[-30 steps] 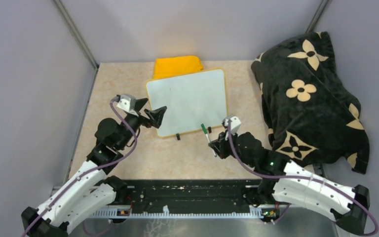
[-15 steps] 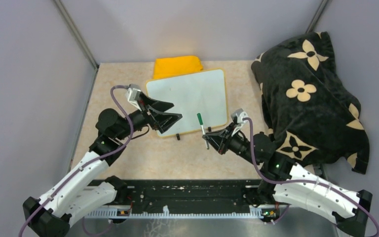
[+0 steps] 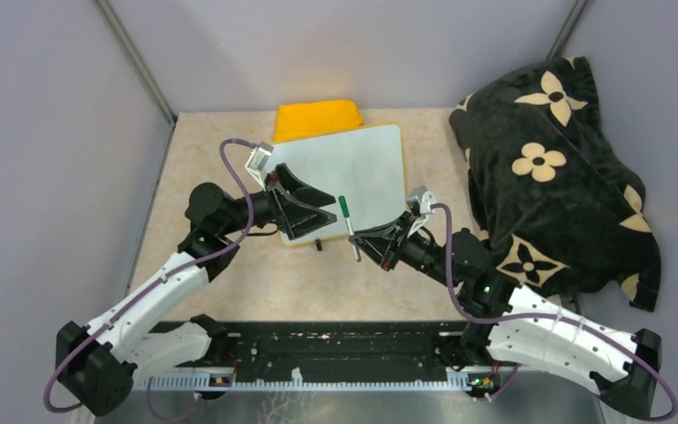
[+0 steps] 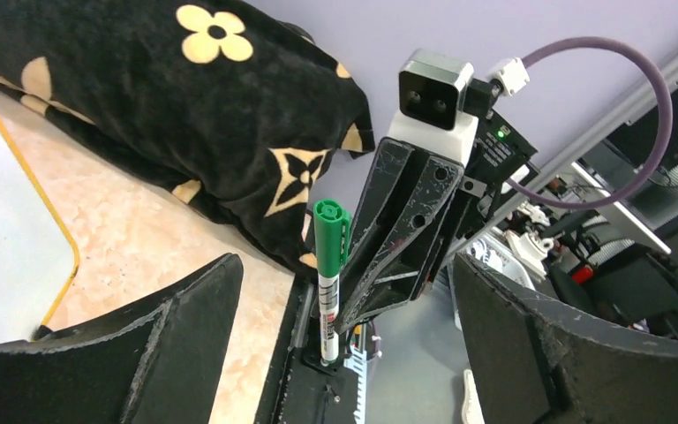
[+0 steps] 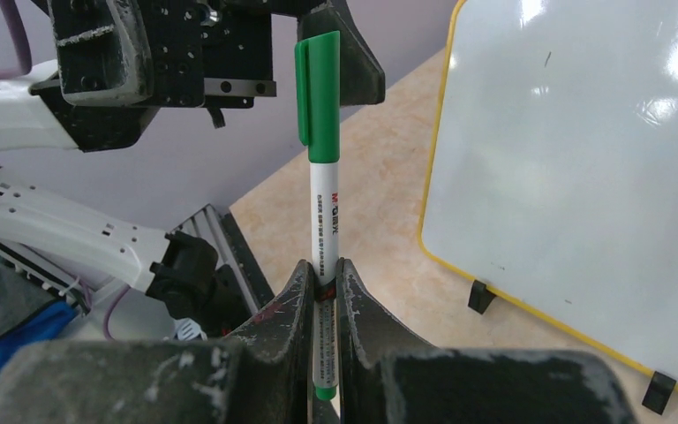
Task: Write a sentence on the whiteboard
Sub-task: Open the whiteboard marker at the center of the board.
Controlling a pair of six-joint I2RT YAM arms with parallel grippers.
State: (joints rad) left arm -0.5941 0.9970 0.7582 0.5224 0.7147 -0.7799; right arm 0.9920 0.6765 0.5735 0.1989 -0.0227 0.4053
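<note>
Pinching marker (image 5: 320, 203) low on the barrel with right gripper (image 5: 322, 276), pads pressed tight, green cap (image 5: 318, 97) on and pointing up. Facing it with left gripper (image 3: 328, 208), spread wide, cap just beyond the fingertips, no contact seen. Both hovering over the near edge of the whiteboard (image 3: 353, 163), which lies flat on the table (image 3: 221, 159), clips toward the arms. No sentence there, plain white. Probably uncapping next. Risks:
- closing left off-centre and knocking the marker askew in that thin pinch
- tugging the cap and sliding the barrel out of right instead
- dropping the pen onto the board, or rolling it toward the black flowered blanket (image 3: 547, 168)

Yellow cloth (image 3: 316, 117) behind the board, well clear.
</note>
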